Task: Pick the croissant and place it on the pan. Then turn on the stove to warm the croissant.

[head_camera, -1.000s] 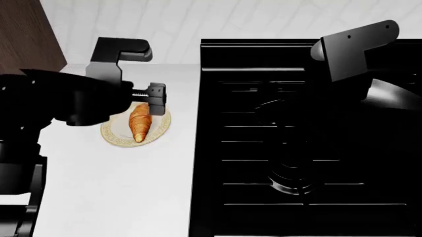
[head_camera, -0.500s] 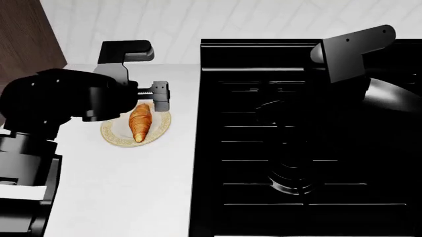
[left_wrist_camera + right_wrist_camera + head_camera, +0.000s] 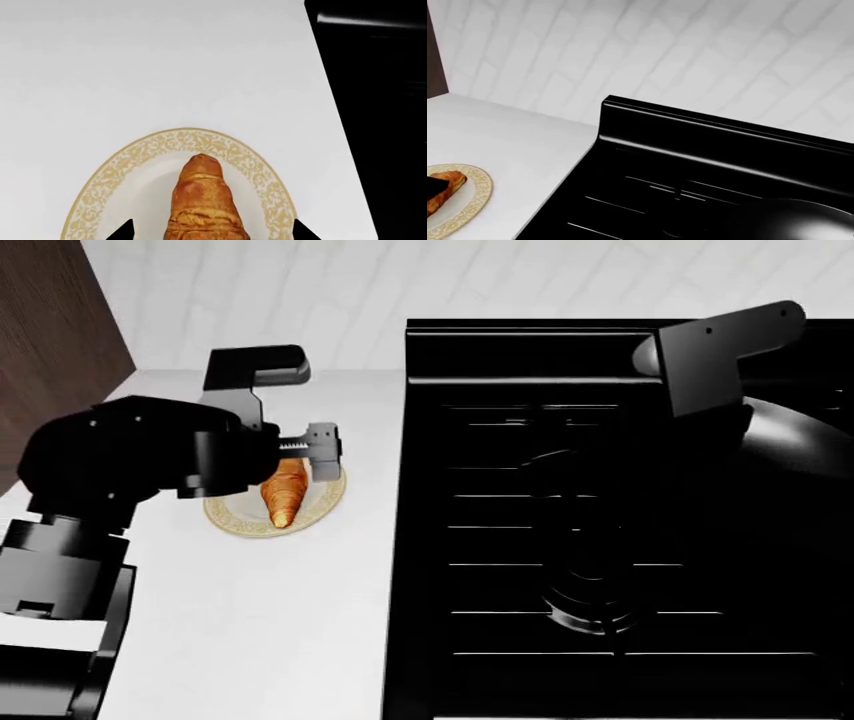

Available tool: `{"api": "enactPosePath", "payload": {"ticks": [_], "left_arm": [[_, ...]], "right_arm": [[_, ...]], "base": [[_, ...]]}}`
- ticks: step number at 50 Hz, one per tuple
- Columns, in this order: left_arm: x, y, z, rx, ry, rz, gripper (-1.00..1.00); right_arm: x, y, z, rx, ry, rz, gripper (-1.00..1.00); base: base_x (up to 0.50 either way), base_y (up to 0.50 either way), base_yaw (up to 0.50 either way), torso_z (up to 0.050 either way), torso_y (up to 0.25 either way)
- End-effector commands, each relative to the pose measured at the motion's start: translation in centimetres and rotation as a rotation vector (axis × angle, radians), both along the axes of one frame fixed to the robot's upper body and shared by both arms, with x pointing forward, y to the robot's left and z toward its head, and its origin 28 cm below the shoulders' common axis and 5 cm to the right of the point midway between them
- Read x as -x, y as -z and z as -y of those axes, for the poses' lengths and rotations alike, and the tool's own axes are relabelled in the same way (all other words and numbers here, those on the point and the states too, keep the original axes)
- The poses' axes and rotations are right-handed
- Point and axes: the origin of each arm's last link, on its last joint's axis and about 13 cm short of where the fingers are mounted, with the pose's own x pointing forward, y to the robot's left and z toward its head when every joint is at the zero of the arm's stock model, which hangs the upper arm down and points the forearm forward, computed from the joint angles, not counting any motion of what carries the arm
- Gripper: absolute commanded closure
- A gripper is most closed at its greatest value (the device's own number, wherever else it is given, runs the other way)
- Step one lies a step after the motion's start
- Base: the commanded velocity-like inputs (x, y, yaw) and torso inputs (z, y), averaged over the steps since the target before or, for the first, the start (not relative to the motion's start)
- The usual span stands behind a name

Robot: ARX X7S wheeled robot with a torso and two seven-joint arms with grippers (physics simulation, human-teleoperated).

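The left gripper (image 3: pixel 296 455) hangs with its jaws apart over the croissant (image 3: pixel 283 491), not touching it. The croissant lies on a plate (image 3: pixel 238 520) at centre left, beside the stove (image 3: pixel 614 540). Whether the right gripper is apart or together, I cannot tell.

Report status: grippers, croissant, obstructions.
Left gripper open, fingers straddling the croissant on its plate. Right gripper over the stove. Pan on the stove, empty. Nothing blocking.

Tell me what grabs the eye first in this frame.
The golden croissant on a gold-rimmed plate stands out on the white counter, with the left gripper open astride it. To its right the glossy black stove fills the view.
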Motion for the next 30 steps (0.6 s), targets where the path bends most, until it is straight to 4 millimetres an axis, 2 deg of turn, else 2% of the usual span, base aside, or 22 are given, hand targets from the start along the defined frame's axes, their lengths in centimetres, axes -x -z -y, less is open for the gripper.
{"api": "enactPosePath", "payload": {"ticks": [1, 30], "left_arm": [[-0.4, 0.6, -0.1, 0.016, -0.006, -0.025, -1.0], [-0.3, 2.1, 0.1, -0.015, -0.005, -0.078, -1.0]], "right_arm": [[0.1, 0.1, 0.2, -0.006, 0.007, -0.001, -1.0], [0.1, 0.1, 0.3, -0.012, 0.005, 0.004, -1.0]], "base": [[0.0, 0.0, 0.0, 0.0, 0.0], [0.0, 0.0, 0.0, 0.0, 0.0]]}}
